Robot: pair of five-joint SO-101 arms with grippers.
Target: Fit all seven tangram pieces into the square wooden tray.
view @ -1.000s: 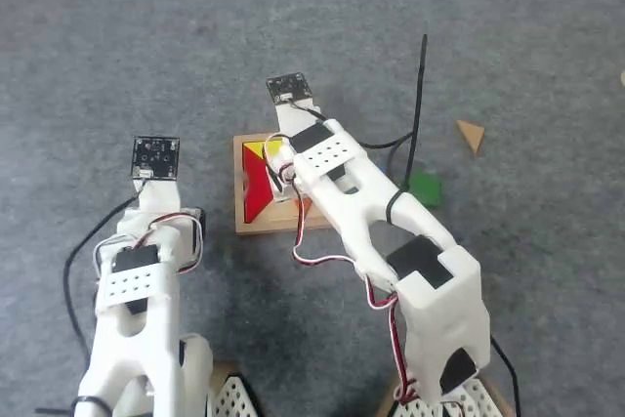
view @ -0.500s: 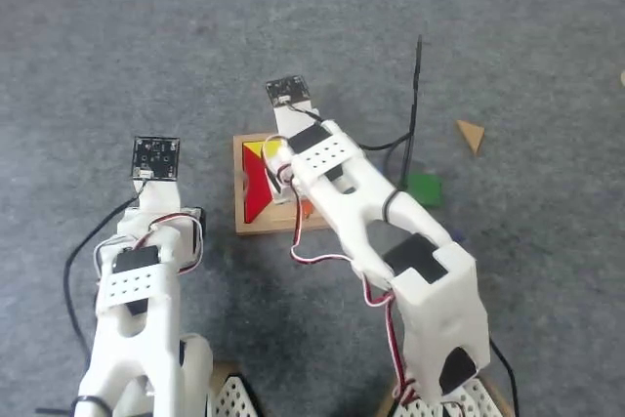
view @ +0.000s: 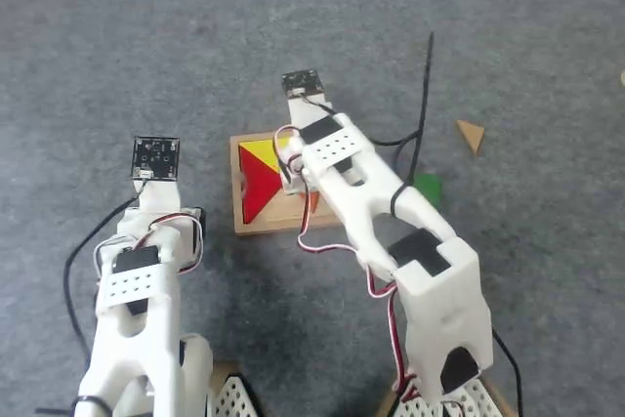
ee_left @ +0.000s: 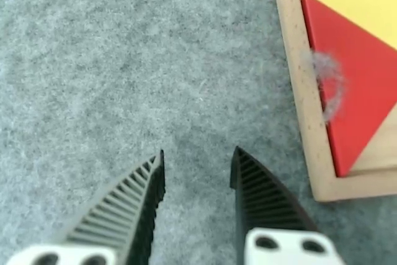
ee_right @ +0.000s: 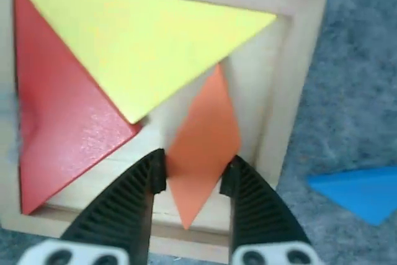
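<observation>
The square wooden tray lies under my right arm. A yellow triangle and a red triangle lie flat in it. My right gripper is shut on an orange parallelogram, held tilted over the tray's free corner. A blue triangle lies on the carpet just outside the tray. My left gripper stands open over bare carpet beside the tray's rim. In the high view the tray sits mid-table between both arms.
A green piece lies on the grey carpet right of the right arm, partly hidden by it. A tan triangle lies farther right. A black cable runs up from the right arm. The left arm stands at the left.
My right arm has swung slightly right and farther away over the tray, uncovering more of the yellow and red triangles. The left arm has kept still.
</observation>
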